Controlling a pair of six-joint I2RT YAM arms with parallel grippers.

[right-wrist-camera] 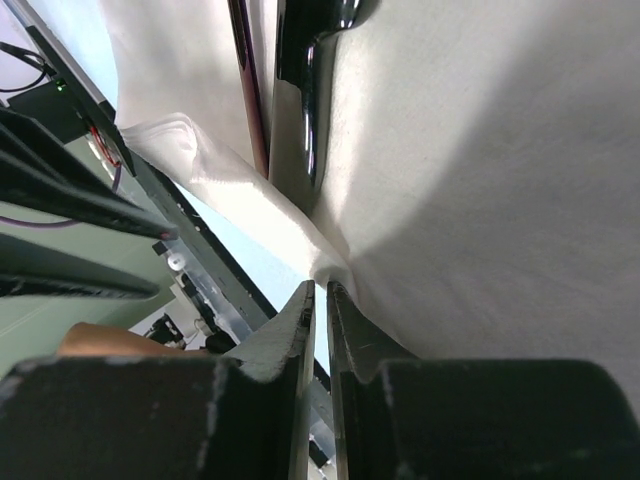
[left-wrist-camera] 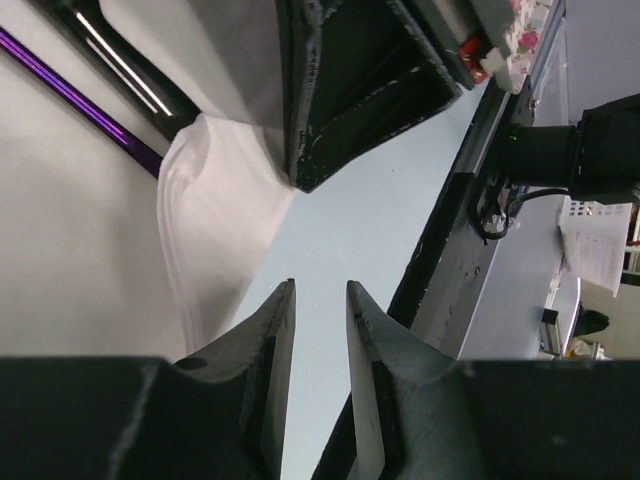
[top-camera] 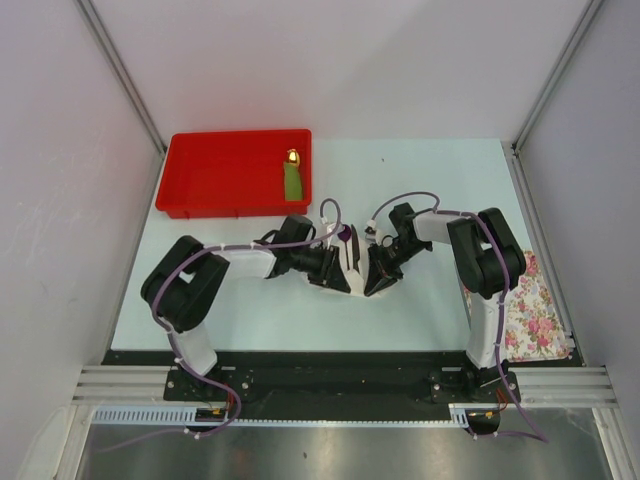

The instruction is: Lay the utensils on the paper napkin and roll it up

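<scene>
The white paper napkin point(right-wrist-camera: 480, 180) lies mid-table, its near edge raised into a fold point(left-wrist-camera: 215, 230). On it lie the two utensils: the black knife point(right-wrist-camera: 305, 100) and the dark spoon handle point(right-wrist-camera: 245, 90). In the left wrist view the spoon handle glints purple point(left-wrist-camera: 70, 85) beside the knife point(left-wrist-camera: 130, 70). The spoon's purple bowl point(top-camera: 343, 235) shows from above. My right gripper point(right-wrist-camera: 320, 288) is nearly closed, pinching the napkin's folded edge at its tips point(top-camera: 376, 283). My left gripper point(left-wrist-camera: 320, 290) is open and empty over bare table, just left of the fold, facing the right fingers point(left-wrist-camera: 340, 110).
A red tray point(top-camera: 190, 190) at the back left holds a green piece with a gold tip point(top-camera: 291, 178). A flower-printed cloth point(top-camera: 535, 310) lies at the right edge by the right arm's base. The table's black front rail point(left-wrist-camera: 450, 230) runs along the near edge, well in front of both grippers.
</scene>
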